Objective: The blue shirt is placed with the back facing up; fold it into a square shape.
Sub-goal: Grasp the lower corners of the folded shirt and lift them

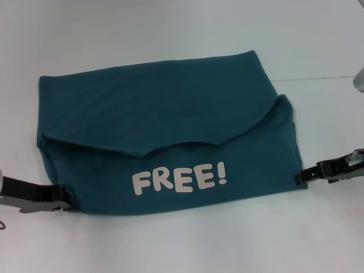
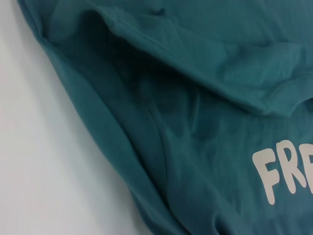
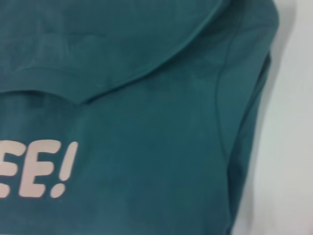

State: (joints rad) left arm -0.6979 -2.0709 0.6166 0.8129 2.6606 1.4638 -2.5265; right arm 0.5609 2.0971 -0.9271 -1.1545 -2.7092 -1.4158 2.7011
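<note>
The blue shirt (image 1: 165,114) lies on the white table, folded into a wide band. A plain teal layer with a curved hem overlaps a nearer panel that bears pale "FREE!" lettering (image 1: 179,179). My left gripper (image 1: 69,203) lies low at the shirt's near left corner, its fingers pinched together on the cloth edge. At the right edge, level with the lettering, my right gripper (image 1: 298,178) is open at the cloth. The left wrist view shows the shirt (image 2: 186,127) close up and the right wrist view shows the shirt (image 3: 146,122); neither shows any fingers.
The white table (image 1: 182,34) extends on all sides of the shirt. A thin seam line (image 1: 318,78) crosses the table at the far right. A pale object (image 1: 359,79) sits at the right edge of the head view.
</note>
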